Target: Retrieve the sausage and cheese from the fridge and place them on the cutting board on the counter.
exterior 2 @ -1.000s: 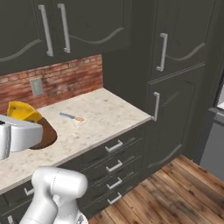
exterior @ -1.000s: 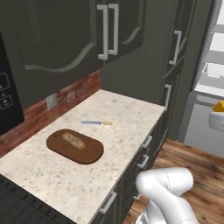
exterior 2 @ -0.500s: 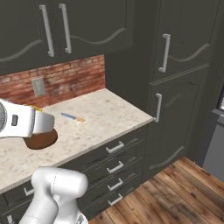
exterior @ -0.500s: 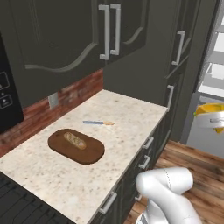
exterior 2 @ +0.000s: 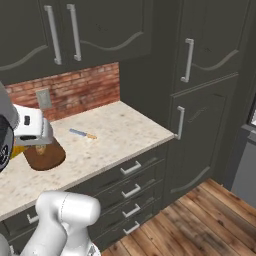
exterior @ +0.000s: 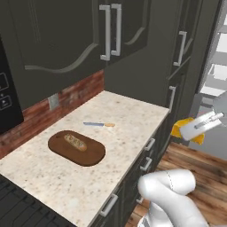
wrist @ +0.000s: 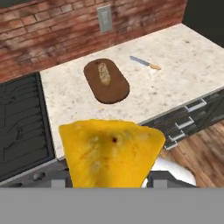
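My gripper (exterior: 190, 131) hangs in the air off the counter's (exterior: 133, 115) right end, over the wooden floor, shut on the cheese (exterior: 179, 128). That yellow-orange wedge (wrist: 109, 151) takes up the lower middle of the hand view and hides the fingertips. The dark brown oval cutting board (exterior: 76, 148) lies flat on the counter, well to the left of the gripper, and also shows in the hand view (wrist: 114, 89). A tan bread-like oblong (exterior: 75, 142) rests on it. The fridge's white interior (exterior: 218, 71) shows at the far right. The sausage is that tan oblong on the board.
A small knife (exterior: 98, 124) lies on the counter behind the board. A black stovetop (wrist: 22, 127) adjoins the counter's left end. Dark cabinets with silver handles (exterior: 110, 31) hang above, drawers (exterior 2: 131, 169) sit below, and a red brick wall (exterior 2: 75, 87) backs the counter.
The gripper with the cheese has swung left in the left base view, from the picture's right edge toward the counter. Both base views have shifted a little.
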You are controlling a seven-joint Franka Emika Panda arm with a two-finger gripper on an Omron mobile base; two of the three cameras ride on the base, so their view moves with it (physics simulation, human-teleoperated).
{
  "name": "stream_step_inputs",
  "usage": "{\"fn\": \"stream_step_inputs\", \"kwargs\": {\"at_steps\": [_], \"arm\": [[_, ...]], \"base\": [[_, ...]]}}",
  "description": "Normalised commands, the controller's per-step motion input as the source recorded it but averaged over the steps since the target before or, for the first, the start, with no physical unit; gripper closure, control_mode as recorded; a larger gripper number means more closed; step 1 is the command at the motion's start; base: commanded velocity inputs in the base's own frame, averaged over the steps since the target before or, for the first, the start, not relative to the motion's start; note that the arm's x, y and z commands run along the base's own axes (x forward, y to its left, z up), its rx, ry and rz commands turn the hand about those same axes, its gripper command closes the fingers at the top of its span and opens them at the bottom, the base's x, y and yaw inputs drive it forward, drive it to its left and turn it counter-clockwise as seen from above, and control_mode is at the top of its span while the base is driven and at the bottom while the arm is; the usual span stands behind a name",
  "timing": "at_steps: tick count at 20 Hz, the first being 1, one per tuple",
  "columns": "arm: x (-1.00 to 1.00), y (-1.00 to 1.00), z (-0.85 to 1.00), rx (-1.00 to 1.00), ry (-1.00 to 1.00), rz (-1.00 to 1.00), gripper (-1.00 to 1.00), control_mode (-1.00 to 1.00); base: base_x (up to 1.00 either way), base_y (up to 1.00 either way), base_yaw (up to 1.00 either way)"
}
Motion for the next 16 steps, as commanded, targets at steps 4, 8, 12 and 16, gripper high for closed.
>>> {"fn": "stream_step_inputs", "kwargs": {"at_steps": [4,8,12,16], "arm": [[0.30,0.66,-0.63,-0.02,0.02,0.20,1.00,-1.00],[0.38,0.41,-0.47,0.00,-0.07,0.12,1.00,-1.00],[0.40,0.22,-0.14,0.00,-0.09,0.06,1.00,-1.00],[0.48,0.23,-0.03,0.00,0.01,0.00,1.00,-1.00]], "base": [[0.00,0.00,0.00],[0.00,0.00,0.00],[0.00,0.00,0.00],[0.00,0.00,0.00]]}}
